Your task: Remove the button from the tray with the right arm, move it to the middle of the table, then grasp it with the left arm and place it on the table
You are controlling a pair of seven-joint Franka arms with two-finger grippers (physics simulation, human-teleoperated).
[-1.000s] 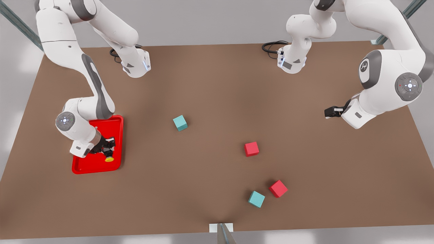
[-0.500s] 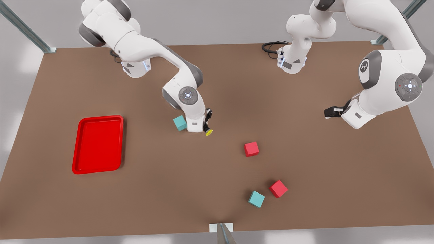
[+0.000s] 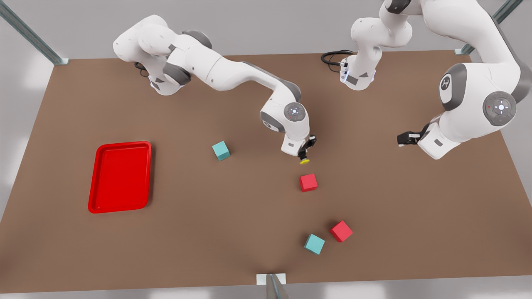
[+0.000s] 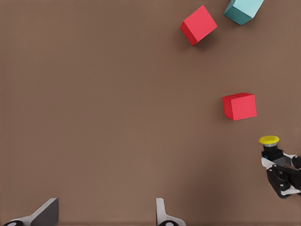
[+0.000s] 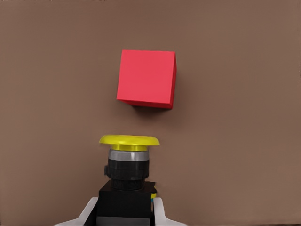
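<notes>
The right gripper [image 3: 305, 154] was clamped on the button [image 3: 304, 160], holding it by its dark body with the yellow cap pointing outward, above the middle of the table [image 3: 208, 241] and just on the far side of a red cube [image 3: 308, 182]. In the right wrist view the button [image 5: 128, 162] sat pinched between the pale fingertips [image 5: 157, 212], with that same red cube [image 5: 146, 78] close ahead of it. The tray [image 3: 119, 177] lay bare near the front view's left edge, so the carry to the middle looked about complete and the handover seemed the step in hand. The left gripper [image 3: 405, 138] waited near the front view's right side, well apart from the button; its fingers [image 4: 47, 214] stood wide apart in the left wrist view, which also caught the button [image 4: 270, 146] farther off. The next move probably called for the left arm to reach toward the centre and close on the button without nudging the nearby red cube. Counted: one button, one tray, two red cubes and two teal cubes [image 3: 220, 150].
</notes>
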